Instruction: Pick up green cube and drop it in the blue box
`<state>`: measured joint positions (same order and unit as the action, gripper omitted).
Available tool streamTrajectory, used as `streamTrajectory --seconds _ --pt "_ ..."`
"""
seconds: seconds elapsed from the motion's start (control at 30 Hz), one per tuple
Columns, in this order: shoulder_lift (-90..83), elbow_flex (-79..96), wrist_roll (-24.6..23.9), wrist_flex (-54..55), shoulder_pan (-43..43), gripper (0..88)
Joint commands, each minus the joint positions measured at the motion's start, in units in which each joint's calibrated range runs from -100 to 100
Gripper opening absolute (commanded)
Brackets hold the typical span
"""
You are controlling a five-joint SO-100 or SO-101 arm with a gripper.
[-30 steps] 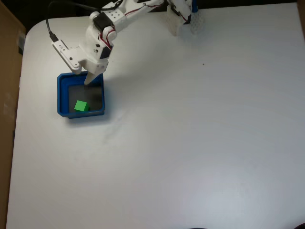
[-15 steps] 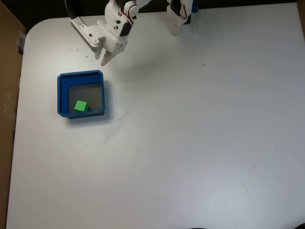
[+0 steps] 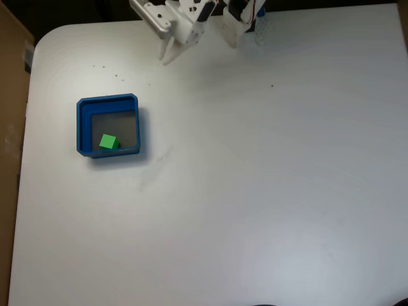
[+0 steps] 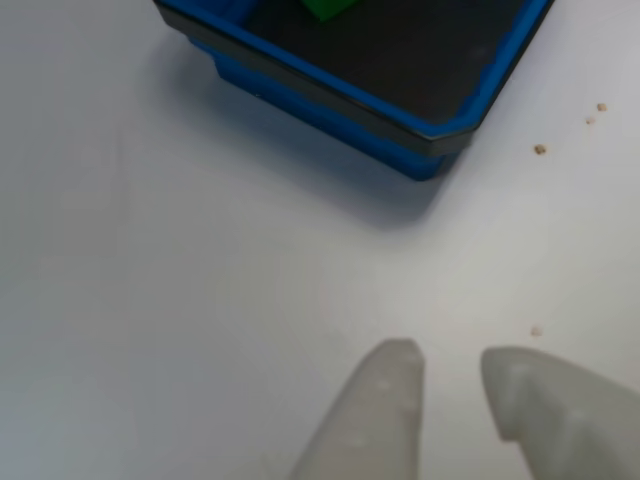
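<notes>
The green cube [image 3: 108, 141] lies inside the blue box [image 3: 81, 127], at its near-left corner in the fixed view. The gripper [image 3: 167, 56] hangs empty over the table's far edge, well apart from the box, fingertips [image 4: 390, 375] slightly parted.

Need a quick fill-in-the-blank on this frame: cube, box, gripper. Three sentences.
1. The green cube lies inside the ____ box.
2. In the fixed view the gripper is near the ____ edge of the picture, away from the box.
3. The gripper holds ____ between its fingers.

Missing words: blue; top; nothing
</notes>
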<state>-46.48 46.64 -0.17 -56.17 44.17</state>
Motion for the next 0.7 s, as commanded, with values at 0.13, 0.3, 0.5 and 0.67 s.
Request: streamTrajectory --seconds 0.13,0.3,0.5,0.67 --pt "-20.5 14.8 -0.2 0.8 -1.8 1.5" --pt "-32.1 23.4 -0.2 0.9 -2.8 1.5" --pt "-43.2 32.0 0.1 1.7 -3.1 1.5" --pt "-47.7 41.7 0.1 11.1 -5.4 1.5"
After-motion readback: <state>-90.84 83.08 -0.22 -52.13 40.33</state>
